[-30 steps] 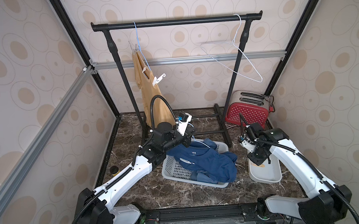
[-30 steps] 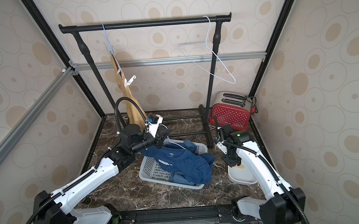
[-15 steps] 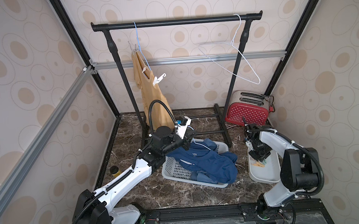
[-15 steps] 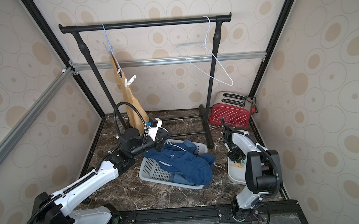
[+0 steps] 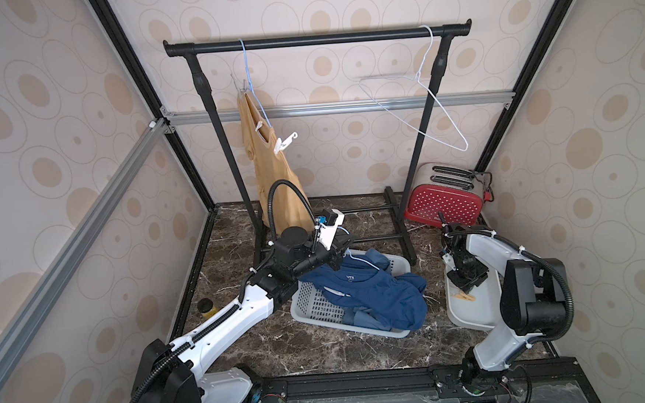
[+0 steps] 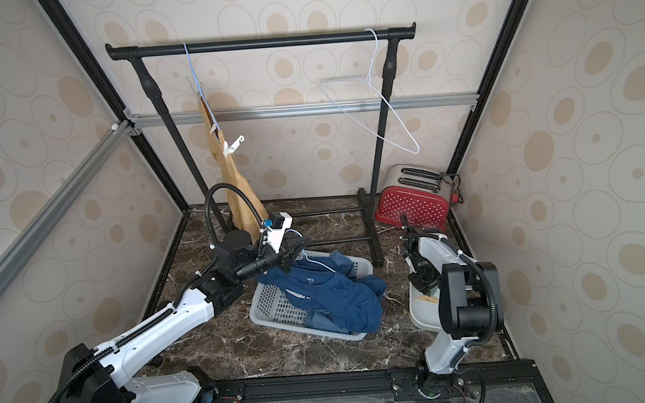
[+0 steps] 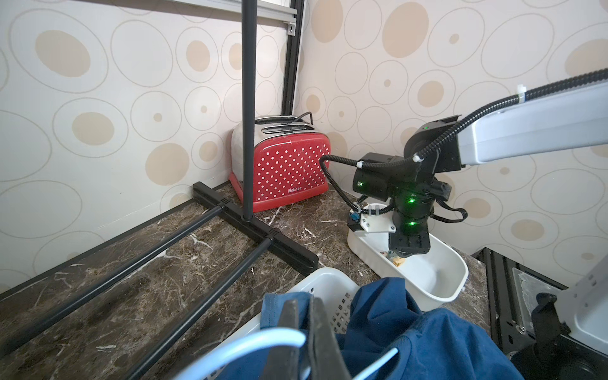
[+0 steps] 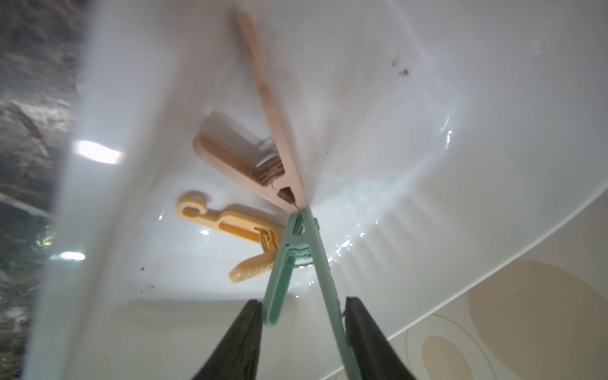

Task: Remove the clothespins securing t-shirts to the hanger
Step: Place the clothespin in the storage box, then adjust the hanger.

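Three clothespins showed in the right wrist view inside the white tray. A pink clothespin and an orange-yellow clothespin lay on its floor. A teal clothespin stood nose-down, its tip meeting the pink one's tip. The right tool was partly spread, with the teal peg's two legs between its fingers and each leg against a pad.

Over the grey basket, the left tool was pressed together on a pale blue hanger. This hanger carried one of the blue t-shirts, which were heaped in and over that basket on the marble worktop.

On the black rail, the mustard t-shirt hung from a blue hanger. A white clothespin with a hooked tip was clipped at its shoulder, and a smaller pale peg sat just above. A white hanger hung near the rail's other end, above a red dotted toaster.
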### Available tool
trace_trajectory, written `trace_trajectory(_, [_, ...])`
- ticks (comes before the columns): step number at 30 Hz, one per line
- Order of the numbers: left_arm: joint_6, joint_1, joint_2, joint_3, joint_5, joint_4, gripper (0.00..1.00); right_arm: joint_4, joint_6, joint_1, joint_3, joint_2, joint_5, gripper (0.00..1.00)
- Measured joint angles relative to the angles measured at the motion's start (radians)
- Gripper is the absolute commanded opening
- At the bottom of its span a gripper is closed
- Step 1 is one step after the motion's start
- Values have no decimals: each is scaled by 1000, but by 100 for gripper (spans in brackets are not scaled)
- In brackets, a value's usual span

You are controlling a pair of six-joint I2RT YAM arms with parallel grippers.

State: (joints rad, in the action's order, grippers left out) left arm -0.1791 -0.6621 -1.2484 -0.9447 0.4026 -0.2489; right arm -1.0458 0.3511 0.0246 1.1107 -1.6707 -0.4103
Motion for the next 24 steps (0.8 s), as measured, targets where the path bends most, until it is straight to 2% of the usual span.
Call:
trace_trajectory(6, [0,0,-5,-8,0,5,0,19,-24,0,-13,51,14,54])
trace_trajectory(13, [4,-1,-21,-43,-1,41,0,22,-40,-3,-79,454,24,57])
trace_trajectory(16, [5,-2,-39,-67,0,57,0,17,-39,-19,-77,568,59,56])
trace_trajectory(19, [6,-6,-55,-93,-1,75,0,12,-39,-50,-69,627,129,56])
trace_trajectory(24, [21,-29,-74,-127,-10,103,0,47,-78,-85,-70,752,349,58])
